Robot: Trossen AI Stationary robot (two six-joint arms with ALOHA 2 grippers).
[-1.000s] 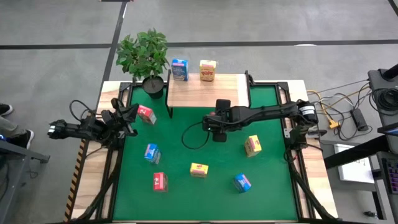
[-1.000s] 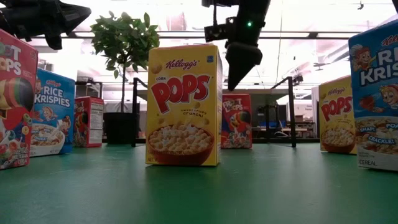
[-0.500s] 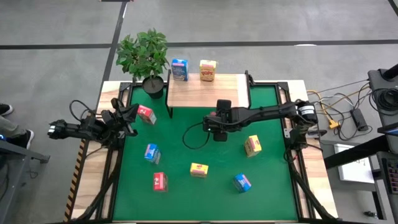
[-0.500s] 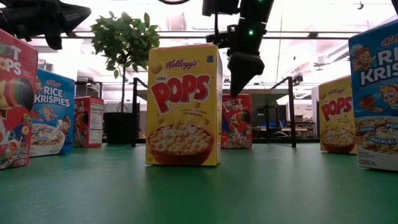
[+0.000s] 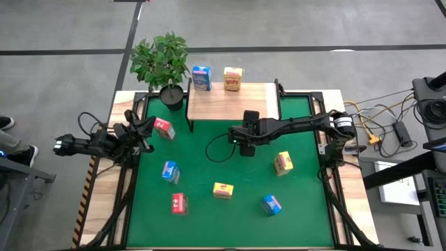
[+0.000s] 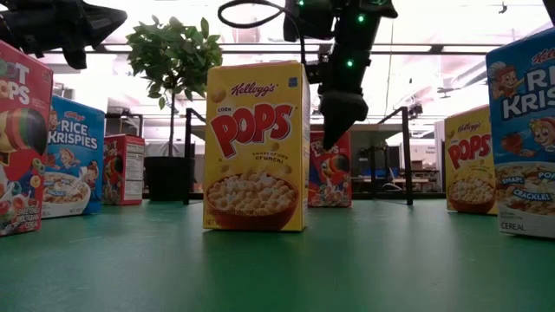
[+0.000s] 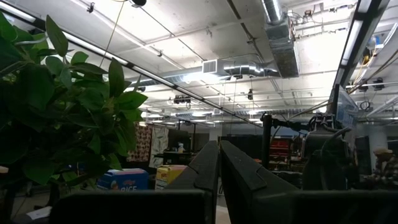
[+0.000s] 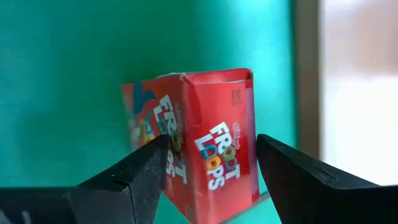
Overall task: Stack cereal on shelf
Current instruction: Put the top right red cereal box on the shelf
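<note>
Over the middle of the green mat [image 5: 209, 209], just in front of the shelf [image 5: 233, 104], the right gripper [image 5: 245, 146] hangs fingers-down with its jaws about half open, holding nothing. Look through its wrist camera: the two dark fingers [image 8: 134, 171] stand either side of a red Froot Loops box [image 8: 205, 155] that sits upright on the mat below, and neither finger touches the cardboard. From table height the same gripper [image 6: 342, 108] sits right above that red box [image 6: 332, 173], which peeks out behind the big yellow Corn Pops box [image 6: 256, 147].

Up on the shelf, two boxes already stand at its far edge: a blue one [image 5: 201, 78] and a yellow one [image 5: 233, 79], side by side with a gap between them. A potted plant [image 5: 162, 63] sits at the shelf's left corner.

Scattered across the mat: a red box [image 5: 164, 128] near the left arm, a blue box [image 5: 171, 172] below it, another red box [image 5: 178, 203] at the near left, a yellow box [image 5: 223, 189] in the centre front, a blue box [image 5: 271, 204] at the near right, and a yellow box [image 5: 283, 163] right of the working gripper.

Off at the table's left edge the left gripper [image 5: 143, 132] waits, fingers [image 7: 205, 171] pressed together on nothing, pointing toward the plant
</note>
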